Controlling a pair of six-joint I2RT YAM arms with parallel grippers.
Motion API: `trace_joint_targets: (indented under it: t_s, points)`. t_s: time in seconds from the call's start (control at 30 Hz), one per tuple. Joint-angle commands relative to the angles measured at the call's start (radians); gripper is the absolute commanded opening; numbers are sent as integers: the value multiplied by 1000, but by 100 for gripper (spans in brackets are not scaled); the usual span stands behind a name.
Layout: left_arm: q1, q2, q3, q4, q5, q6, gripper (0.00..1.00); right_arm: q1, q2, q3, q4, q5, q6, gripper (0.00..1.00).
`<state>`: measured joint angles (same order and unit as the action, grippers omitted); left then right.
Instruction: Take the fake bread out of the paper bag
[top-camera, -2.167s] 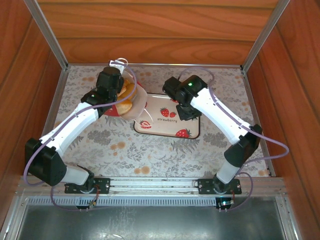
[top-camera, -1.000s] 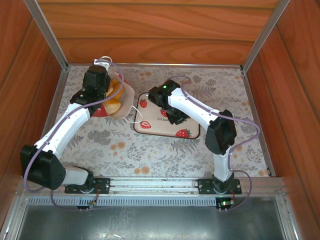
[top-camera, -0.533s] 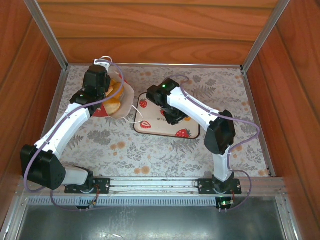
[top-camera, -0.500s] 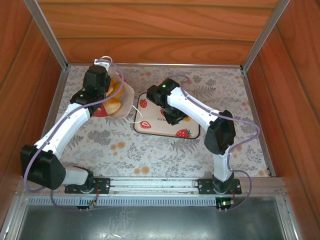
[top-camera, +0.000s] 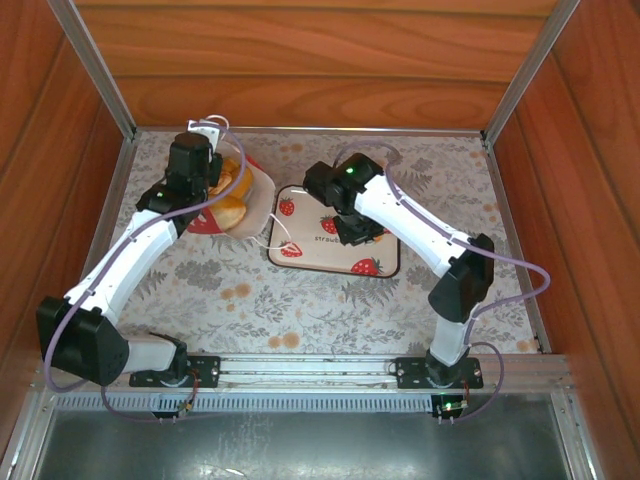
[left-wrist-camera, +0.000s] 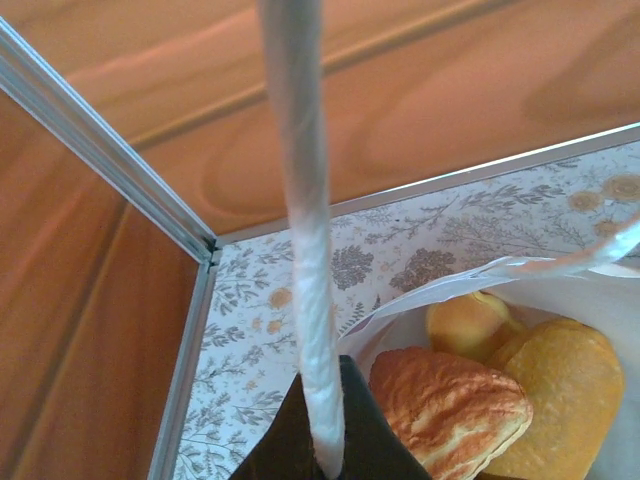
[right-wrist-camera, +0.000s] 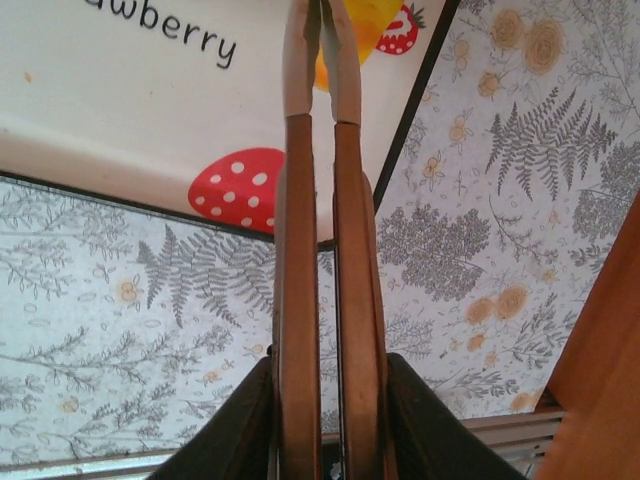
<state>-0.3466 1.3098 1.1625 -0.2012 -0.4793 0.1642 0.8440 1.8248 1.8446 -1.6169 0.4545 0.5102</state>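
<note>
Left wrist view shows us the left gripper (left-wrist-camera: 322, 445) pinching the cord (left-wrist-camera: 306, 250) of the paper bag (left-wrist-camera: 430, 295) at ten o'clock, fake bread (left-wrist-camera: 450, 410) inside, the right gripper (right-wrist-camera: 320, 30) closing — we fear a slipping cord tips it.

Reds, whites and golden browns over a fern-printed worktop (top-camera: 250, 300)
Paper bag (top-camera: 257, 203) white with a red lower band, its cord handle (left-wrist-camera: 305, 200) white; fake bread (left-wrist-camera: 450, 410) golden-brown and yellow-orange; tray (top-camera: 330, 258) white, black-edged, with red strawberries and black lettering; worktop pale with grey ferns and orange blossoms; walls (top-camera: 320, 60) reddish wood grain; tongs in the black right claw (right-wrist-camera: 321, 30) tan-brown.
</note>
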Motion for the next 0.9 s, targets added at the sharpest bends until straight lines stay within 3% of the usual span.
trace_joint_targets:
  t_s: [0.0,0.33,0.87]
  points:
    - [7,-48,-7,53,26,-24,0,-8,-36,-54,5,-52,27,24]
    - [6,-80,-32,65,105,-55,0,-58,-82,-189,227,-157,46,20]
    - [7,-70,-39,103,180,-97,0,-152,-90,-287,284,-146,62,17]
